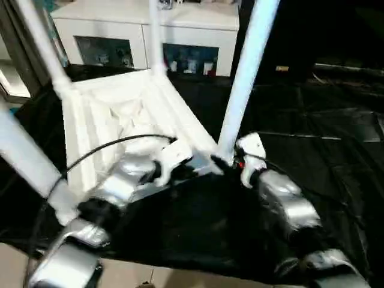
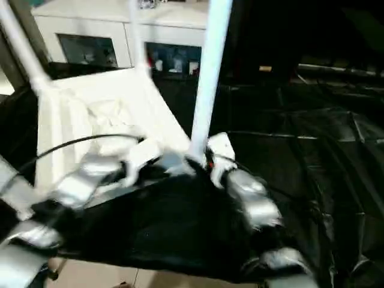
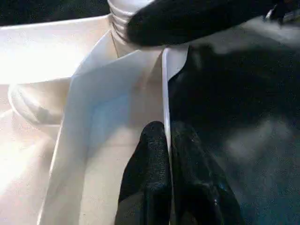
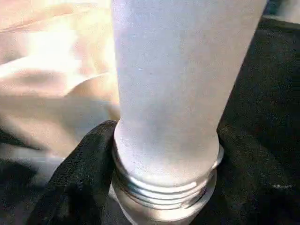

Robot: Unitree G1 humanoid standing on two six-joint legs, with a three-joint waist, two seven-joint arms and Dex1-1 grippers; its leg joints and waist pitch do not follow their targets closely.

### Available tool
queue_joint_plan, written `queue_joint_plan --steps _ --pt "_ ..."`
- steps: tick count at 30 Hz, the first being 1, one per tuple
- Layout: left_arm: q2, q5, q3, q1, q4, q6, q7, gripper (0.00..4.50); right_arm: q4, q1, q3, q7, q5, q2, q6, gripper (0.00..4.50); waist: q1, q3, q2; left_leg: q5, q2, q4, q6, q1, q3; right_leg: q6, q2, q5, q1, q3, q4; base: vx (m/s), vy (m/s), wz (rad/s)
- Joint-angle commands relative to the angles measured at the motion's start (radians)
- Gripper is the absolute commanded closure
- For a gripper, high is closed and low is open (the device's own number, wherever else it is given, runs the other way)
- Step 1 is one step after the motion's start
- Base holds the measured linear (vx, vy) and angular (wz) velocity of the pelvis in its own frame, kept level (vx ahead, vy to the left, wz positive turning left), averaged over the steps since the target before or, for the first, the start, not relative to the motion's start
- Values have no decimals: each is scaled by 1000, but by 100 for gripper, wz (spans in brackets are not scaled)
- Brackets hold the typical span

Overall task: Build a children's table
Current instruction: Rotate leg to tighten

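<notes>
The white tabletop (image 1: 120,114) lies upside down and tilted, its ribbed underside facing up. Three legs stand in its corners: one at the far left (image 1: 42,42), one at the back (image 1: 155,36), one at the near left (image 1: 24,156). A fourth leg (image 1: 249,60) rises at the near right corner. My right gripper (image 1: 225,161) is shut on this leg's threaded base (image 4: 164,187), with black fingers (image 4: 79,178) on both sides. My left gripper (image 3: 166,136) is shut on the tabletop's thin rim (image 3: 164,84), close beside that corner.
A black sheet (image 1: 312,120) covers the ground under and to the right of the tabletop. A white cabinet with glass doors (image 1: 192,36) stands just behind. Pale floor tiles (image 1: 180,279) show at the near edge. A black cable (image 1: 108,147) arches over my left forearm.
</notes>
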Motion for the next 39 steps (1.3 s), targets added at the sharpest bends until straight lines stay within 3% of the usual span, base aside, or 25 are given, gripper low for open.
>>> queue_joint_plan --steps 1,6,9,13,16,18,21,26,29,32,36,39 --pt "-37 9 34 -3 55 18 134 450 69 0 -3 -107 -39 17 39 175 -4 -53 -4 -231 43 -86 -31 10 -18 -209 -60 -185 29 33 -88 0 0 0" --pt "-60 42 17 -11 88 17 166 450 100 -19 -5 -119 -35 57 1 175 3 -59 -4 -176 43 -81 17 4 -16 -214 -62 -87 35 31 -84 0 0 0" --pt "-63 45 12 -9 100 9 170 450 98 -20 -21 -83 -3 77 -35 102 3 -54 -2 -215 45 -87 17 5 -17 -210 -62 -143 33 30 -91 0 0 0" --pt "-51 54 11 -8 115 -12 164 450 87 -27 -34 -57 7 59 -78 63 0 -51 -2 -267 47 -93 6 7 -19 -195 -63 -216 29 31 -98 0 0 0" --pt "-35 55 8 -2 113 -31 135 450 43 -17 -35 8 18 29 -93 39 -2 -53 -6 -252 47 -91 14 4 -19 -188 -64 -206 31 32 -97 0 0 0" --pt "-8 43 4 15 94 -59 62 450 -65 23 -19 169 64 -27 -51 19 0 -52 -8 -236 46 -91 27 1 -19 -186 -64 -186 34 32 -97 0 0 0" --pt "37 20 -7 45 60 -118 -52 450 -195 87 21 367 117 -127 37 5 3 -55 -12 -163 45 -85 82 -5 -18 -190 -61 -86 45 28 -91 0 0 0" --pt "123 -7 -37 97 -11 -181 -228 450 -317 165 71 575 137 -282 54 5 12 -60 -7 -118 52 -78 105 2 -13 -231 -60 11 39 28 -81 0 0 0" --pt "139 -49 -27 119 -57 -183 -297 450 -342 177 73 616 141 -310 67 5 10 -58 -2 -141 53 -81 93 2 -12 -255 -60 -8 37 25 -81 0 0 0" --pt "171 -109 -32 150 -158 -146 -416 450 -377 181 80 654 148 -332 86 5 8 -55 -2 -176 56 -86 74 7 -12 -259 -61 -60 35 26 -85 0 0 0" --pt "200 -126 -41 163 -220 -130 -477 450 -397 178 100 680 145 -351 96 5 14 -57 2 -162 58 -84 72 10 -10 -260 -59 -47 32 27 -82 0 0 0" --pt "206 -125 -40 164 -227 -130 -485 450 -399 174 102 698 138 -352 98 5 12 -55 -3 -168 56 -86 63 6 -11 -256 -60 -56 35 27 -83 0 0 0"
